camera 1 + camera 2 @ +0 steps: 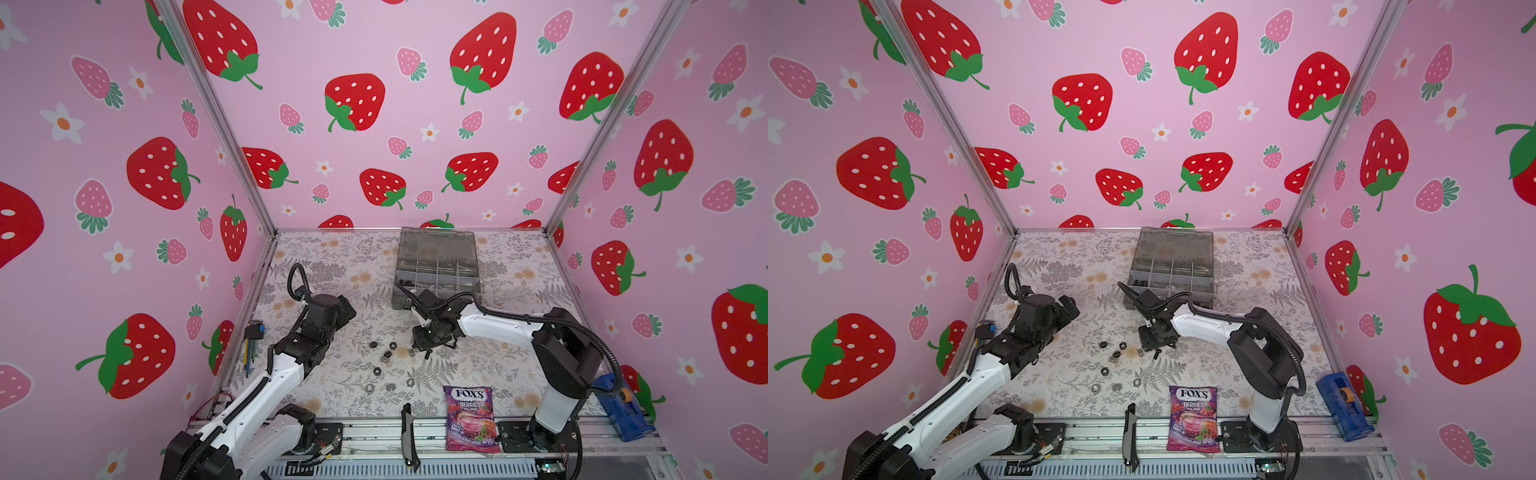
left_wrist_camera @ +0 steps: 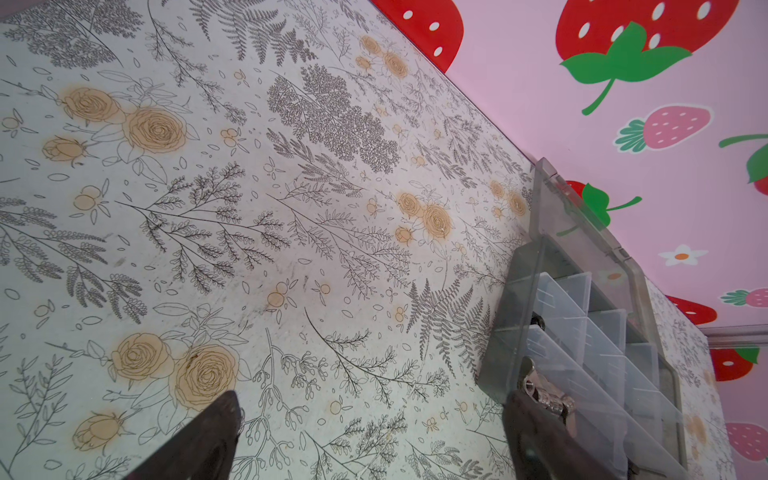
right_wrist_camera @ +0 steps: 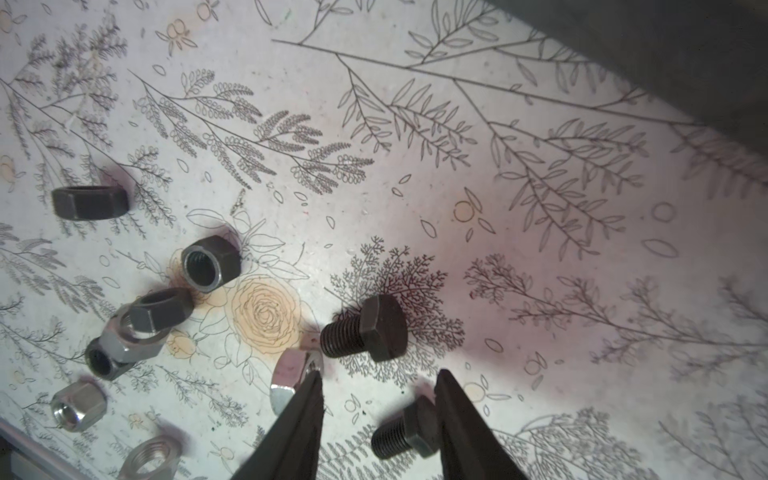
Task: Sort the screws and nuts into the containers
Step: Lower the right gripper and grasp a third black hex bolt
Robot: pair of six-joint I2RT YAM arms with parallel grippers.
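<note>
Two short black screws lie on the floral table in the right wrist view. One screw [image 3: 405, 428] rests between the fingers of my right gripper [image 3: 379, 374], which is open and low over it; its head is close to one finger. The other screw [image 3: 365, 328] lies just past the fingertips. A silver nut [image 3: 291, 374] sits against the other finger, and several black and silver nuts [image 3: 212, 264] are scattered beside it, shown in a top view as a cluster of nuts [image 1: 386, 353]. The grey organiser with its containers [image 1: 436, 249] stands open at the back. My left gripper [image 2: 374, 415] is open and empty beside the organiser [image 2: 503, 345].
A purple candy bag [image 1: 469, 415] and a black utility knife [image 1: 409, 432] lie at the table's front edge. A blue tape dispenser [image 1: 619, 411] sits at the front right. A hex key set [image 1: 251, 332] hangs at the left wall. A silver winged nut [image 2: 536, 386] lies in an organiser compartment.
</note>
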